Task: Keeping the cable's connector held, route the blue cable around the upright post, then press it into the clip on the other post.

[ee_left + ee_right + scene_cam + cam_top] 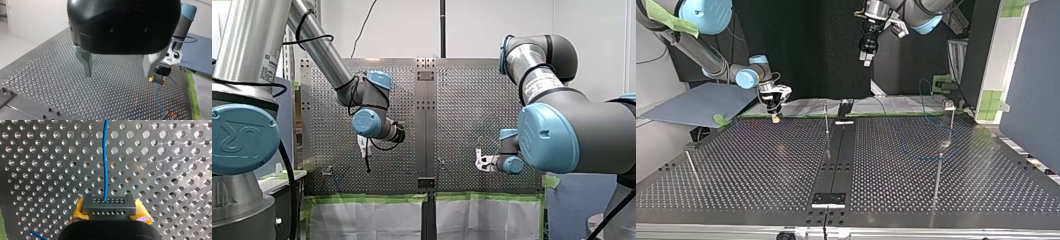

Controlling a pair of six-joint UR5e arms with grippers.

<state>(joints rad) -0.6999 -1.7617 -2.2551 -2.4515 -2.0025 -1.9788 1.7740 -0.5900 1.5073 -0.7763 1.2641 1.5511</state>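
Observation:
My right gripper (pixel 110 218) is shut on a dark multi-hole connector (pixel 109 206), held between its yellow pads (pixel 77 212). The blue cable (pixel 105 157) runs straight ahead from the connector over the perforated table. In the left wrist view the same connector (pixel 158 80) hangs low over the table, and its cable (pixel 160 100) leads to a small fixture (pixel 168 115). My left gripper (pixel 118 72) hovers high above the table, open and holding nothing. In the top view, thin upright posts (pixel 826 117) stand on the table, one with a clip top (pixel 950 106).
The perforated table (pixel 761 165) has a dark centre strip (pixel 838 155) with a bracket (pixel 829 199) near the top view's bottom edge. More posts stand at the top view's left (pixel 690 161) and right (pixel 938 176). A blue-grey board (pixel 701 102) lies beside my right arm.

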